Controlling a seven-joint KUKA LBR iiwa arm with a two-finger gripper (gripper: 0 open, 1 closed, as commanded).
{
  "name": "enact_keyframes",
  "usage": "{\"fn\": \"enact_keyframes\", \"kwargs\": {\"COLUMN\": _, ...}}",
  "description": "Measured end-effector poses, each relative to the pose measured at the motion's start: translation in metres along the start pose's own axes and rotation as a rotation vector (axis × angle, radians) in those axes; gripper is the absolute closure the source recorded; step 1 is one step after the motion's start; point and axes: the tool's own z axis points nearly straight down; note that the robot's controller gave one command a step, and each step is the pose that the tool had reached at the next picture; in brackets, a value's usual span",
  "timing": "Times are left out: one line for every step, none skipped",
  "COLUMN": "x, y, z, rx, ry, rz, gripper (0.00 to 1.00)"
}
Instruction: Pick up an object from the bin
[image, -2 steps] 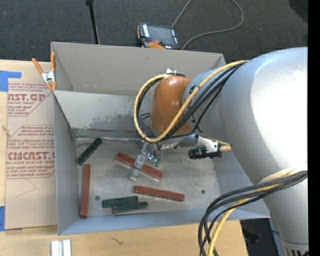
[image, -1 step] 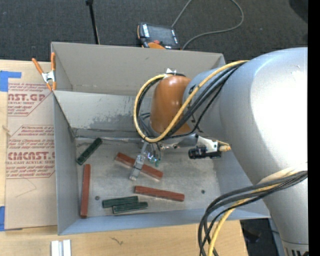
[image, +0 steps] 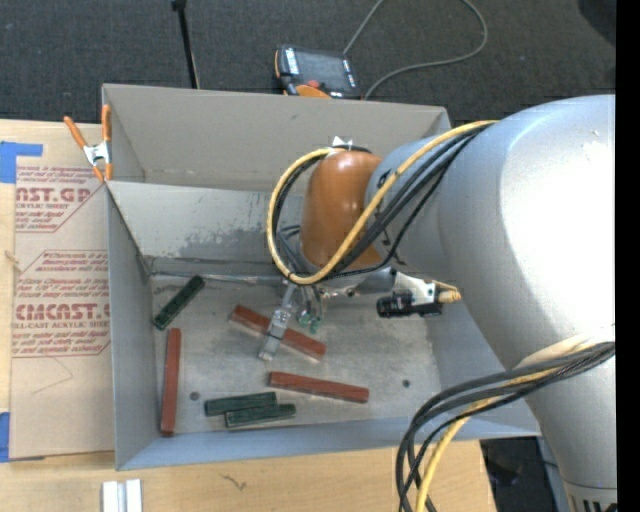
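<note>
In the camera view the gripper is down on a red-brown bar lying slantwise mid-bin; I cannot tell how far the jaws are open. The bar looks stiff, light and smooth, so it is best pinched across its narrow width near mid-length. The grey bin has a flat, scuffed floor. A second red-brown bar lies near but apart.

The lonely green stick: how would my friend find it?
Look in the grey metal bin, at its back-left corner. There lies a short dark green flat stick, slanted, alone; the other two dark green sticks lie side by side at the front.
</note>
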Motion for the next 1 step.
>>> {"fn": "enact_keyframes", "kwargs": {"x": -0.0002, "y": 0.0003, "z": 0.0, "rx": 0.0, "ry": 0.0, "rz": 0.0, "gripper": 0.0}}
